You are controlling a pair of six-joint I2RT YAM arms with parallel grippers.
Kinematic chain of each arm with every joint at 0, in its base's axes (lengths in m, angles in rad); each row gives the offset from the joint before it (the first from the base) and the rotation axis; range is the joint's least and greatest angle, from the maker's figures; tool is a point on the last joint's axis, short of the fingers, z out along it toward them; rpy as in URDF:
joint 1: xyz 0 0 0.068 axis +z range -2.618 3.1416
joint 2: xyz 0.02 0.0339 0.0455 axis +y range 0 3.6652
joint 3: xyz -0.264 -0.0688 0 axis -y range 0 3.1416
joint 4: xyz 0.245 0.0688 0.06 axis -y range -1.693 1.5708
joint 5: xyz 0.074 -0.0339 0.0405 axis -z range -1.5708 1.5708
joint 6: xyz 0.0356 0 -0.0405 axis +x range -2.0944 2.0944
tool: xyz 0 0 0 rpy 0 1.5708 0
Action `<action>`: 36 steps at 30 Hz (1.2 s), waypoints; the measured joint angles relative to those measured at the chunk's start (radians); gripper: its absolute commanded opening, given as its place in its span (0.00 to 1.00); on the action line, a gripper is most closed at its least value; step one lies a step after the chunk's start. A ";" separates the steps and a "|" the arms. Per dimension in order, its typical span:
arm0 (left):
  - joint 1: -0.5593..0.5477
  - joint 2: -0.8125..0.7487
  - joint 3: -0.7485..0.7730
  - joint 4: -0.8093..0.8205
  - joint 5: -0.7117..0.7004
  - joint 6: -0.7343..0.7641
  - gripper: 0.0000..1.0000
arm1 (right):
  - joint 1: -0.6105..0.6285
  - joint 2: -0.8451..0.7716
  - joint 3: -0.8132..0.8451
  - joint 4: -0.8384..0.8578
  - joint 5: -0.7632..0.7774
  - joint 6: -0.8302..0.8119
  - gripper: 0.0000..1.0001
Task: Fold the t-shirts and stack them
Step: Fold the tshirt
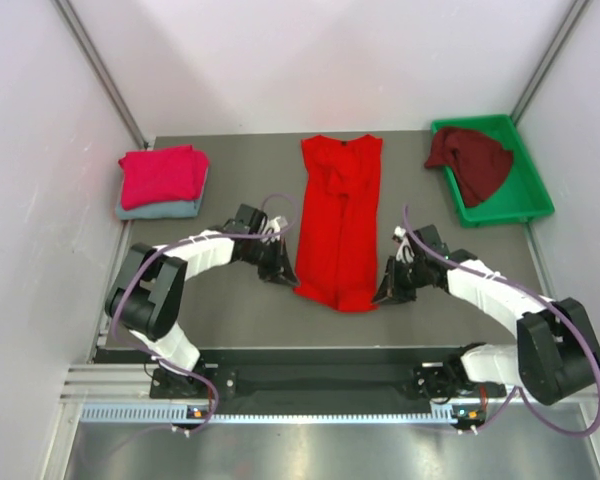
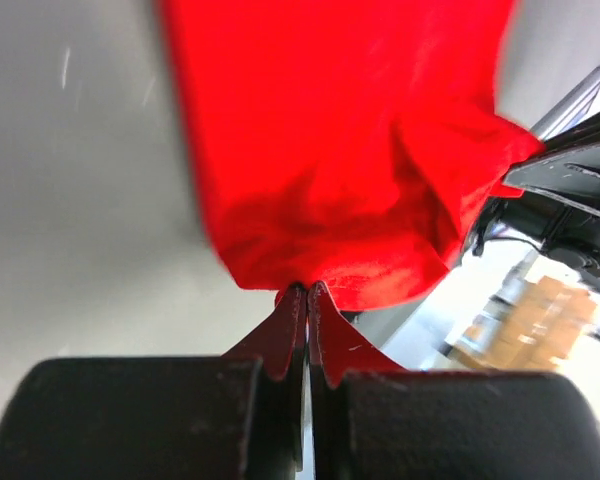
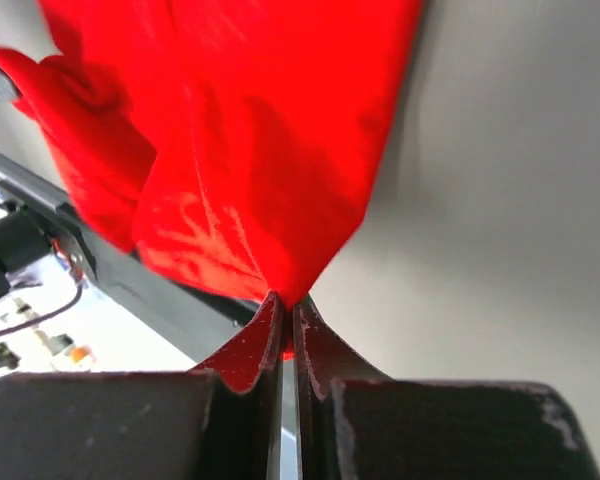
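Note:
A bright red t-shirt (image 1: 338,215) lies folded into a long strip down the middle of the table, collar at the far end. My left gripper (image 1: 283,270) is shut on its near left corner (image 2: 280,285), and the cloth (image 2: 330,150) spreads out beyond the jaws. My right gripper (image 1: 386,288) is shut on the near right corner (image 3: 298,290), red cloth (image 3: 250,150) hanging ahead of it. A folded crimson-pink t-shirt (image 1: 162,174) rests on a folded grey-blue one (image 1: 160,209) at the far left. A dark maroon t-shirt (image 1: 472,160) lies crumpled in the green tray (image 1: 525,205).
The green tray stands at the far right corner. White walls close in on the left, right and back. The table's near edge runs along the metal rail (image 1: 280,410) that carries both arm bases.

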 measured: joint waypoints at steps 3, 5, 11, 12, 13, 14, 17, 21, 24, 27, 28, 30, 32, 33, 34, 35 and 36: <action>0.000 -0.003 0.074 -0.009 -0.019 0.052 0.00 | -0.026 0.000 0.070 -0.023 0.023 -0.048 0.00; 0.000 -0.004 0.109 -0.020 -0.029 0.080 0.00 | -0.050 0.003 0.125 -0.031 0.035 -0.075 0.00; 0.003 0.011 0.219 -0.053 -0.056 0.136 0.00 | -0.120 0.060 0.282 -0.025 0.056 -0.127 0.00; 0.004 0.024 0.246 -0.055 -0.060 0.142 0.00 | -0.131 0.078 0.304 -0.019 0.057 -0.133 0.00; 0.005 0.040 0.277 -0.057 -0.061 0.150 0.00 | -0.141 0.095 0.323 -0.011 0.058 -0.136 0.00; 0.008 0.059 0.309 -0.060 -0.063 0.155 0.00 | -0.151 0.116 0.344 -0.010 0.060 -0.141 0.00; 0.019 0.133 0.410 -0.060 -0.068 0.169 0.00 | -0.164 0.168 0.388 0.013 0.064 -0.149 0.00; 0.040 0.248 0.537 -0.064 -0.069 0.185 0.00 | -0.170 0.261 0.464 0.043 0.064 -0.157 0.00; 0.056 0.327 0.615 -0.075 -0.069 0.190 0.00 | -0.174 0.323 0.522 0.052 0.063 -0.161 0.00; 0.071 0.404 0.702 -0.093 -0.069 0.195 0.00 | -0.179 0.401 0.610 0.063 0.063 -0.166 0.00; 0.075 0.426 0.734 -0.104 -0.069 0.198 0.00 | -0.180 0.424 0.639 0.062 0.063 -0.167 0.00; 0.084 0.473 0.805 -0.124 -0.069 0.203 0.00 | -0.182 0.465 0.687 0.069 0.062 -0.167 0.00; 0.093 0.520 0.890 -0.144 -0.069 0.206 0.00 | -0.184 0.507 0.739 0.073 0.062 -0.167 0.00; 0.096 0.539 0.924 -0.150 -0.069 0.208 0.00 | -0.185 0.525 0.761 0.078 0.062 -0.167 0.00; 0.100 0.563 0.970 -0.163 -0.069 0.209 0.00 | -0.186 0.546 0.785 0.079 0.061 -0.167 0.00; 0.103 0.586 1.012 -0.168 -0.069 0.209 0.00 | -0.188 0.567 0.809 0.079 0.060 -0.166 0.00; 0.105 0.607 1.054 -0.178 -0.069 0.209 0.00 | -0.189 0.586 0.831 0.080 0.060 -0.166 0.00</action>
